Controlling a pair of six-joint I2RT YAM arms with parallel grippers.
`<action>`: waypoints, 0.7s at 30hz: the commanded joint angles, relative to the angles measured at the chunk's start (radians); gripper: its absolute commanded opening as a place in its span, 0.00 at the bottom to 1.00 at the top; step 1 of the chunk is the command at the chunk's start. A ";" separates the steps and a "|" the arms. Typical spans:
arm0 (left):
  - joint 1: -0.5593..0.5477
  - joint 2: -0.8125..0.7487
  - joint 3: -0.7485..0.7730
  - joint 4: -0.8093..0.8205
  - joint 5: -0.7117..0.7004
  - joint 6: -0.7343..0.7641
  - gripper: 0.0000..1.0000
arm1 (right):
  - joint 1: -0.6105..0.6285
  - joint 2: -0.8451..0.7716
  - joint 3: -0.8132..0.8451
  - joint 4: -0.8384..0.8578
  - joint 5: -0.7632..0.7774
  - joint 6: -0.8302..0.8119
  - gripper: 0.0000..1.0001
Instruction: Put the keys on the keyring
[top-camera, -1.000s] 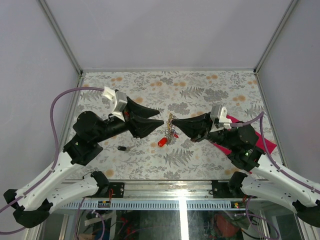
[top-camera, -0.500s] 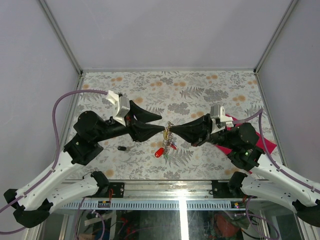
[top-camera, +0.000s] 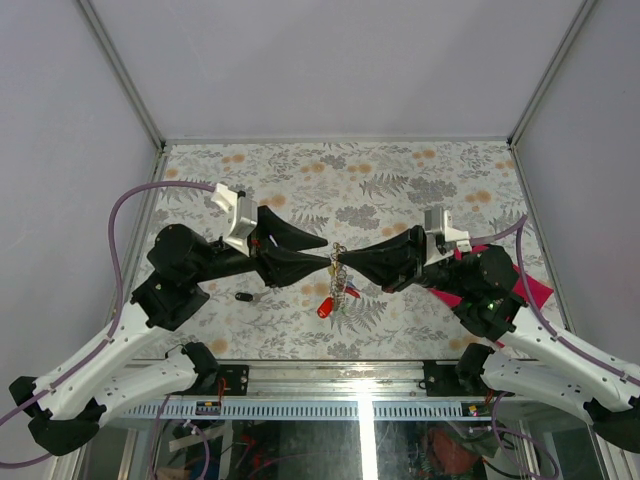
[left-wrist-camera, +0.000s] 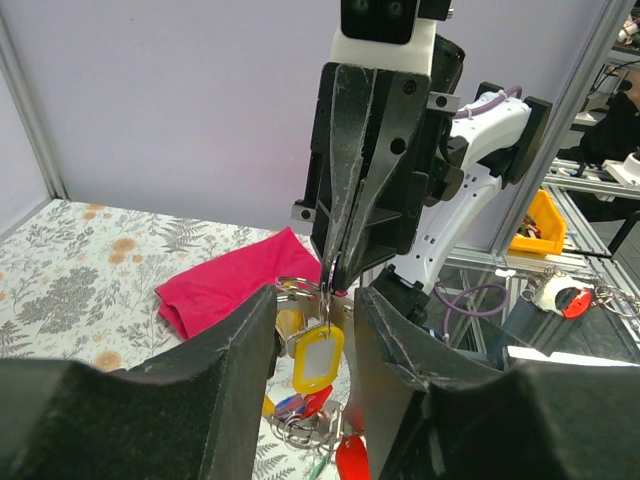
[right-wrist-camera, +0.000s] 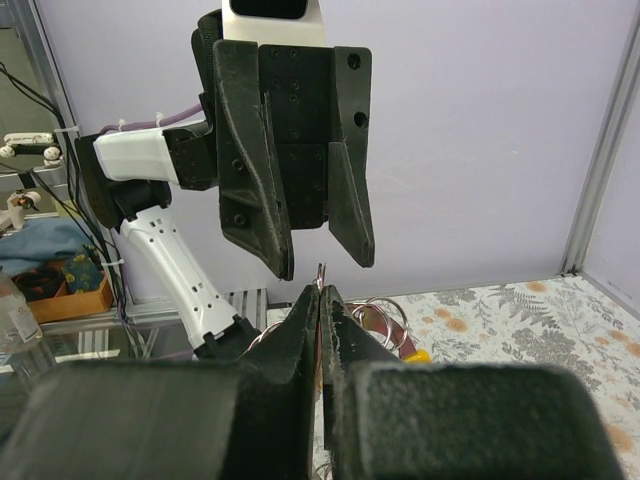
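Far left on the flowered tabletop (top-camera: 400, 180): one black key (top-camera: 244, 297) lying flat, alone, well apart from the rest.

Left claw (top-camera: 326, 253): released, jaws apart, pointing right toward centre. From its own wrist view the two fingers (left-wrist-camera: 240, 330) stand either side of the keyring (top-camera: 338, 258), a gap showing on both sides. Cannot tell if either finger touches the ring.

Centre: keyring held up off the tabletop. The keys (top-camera: 328, 305) hang below it in a bunch, a red head lowest, and a yellow tag (left-wrist-camera: 313, 360) shows among them.

Right claw (top-camera: 345, 262): clenched, tips pinching the thin wire of the keyring, pointing left, nose to nose with the left claw.

Far right: magenta cloth (top-camera: 533, 290) partly under the right arm.
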 joint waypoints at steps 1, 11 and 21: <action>-0.006 0.003 -0.011 0.088 0.022 -0.024 0.37 | 0.005 0.002 0.048 0.109 -0.008 0.019 0.00; -0.007 0.017 -0.020 0.109 0.037 -0.041 0.30 | 0.005 0.009 0.048 0.129 -0.008 0.031 0.00; -0.007 0.017 -0.020 0.098 0.036 -0.033 0.19 | 0.005 0.013 0.050 0.137 -0.009 0.035 0.00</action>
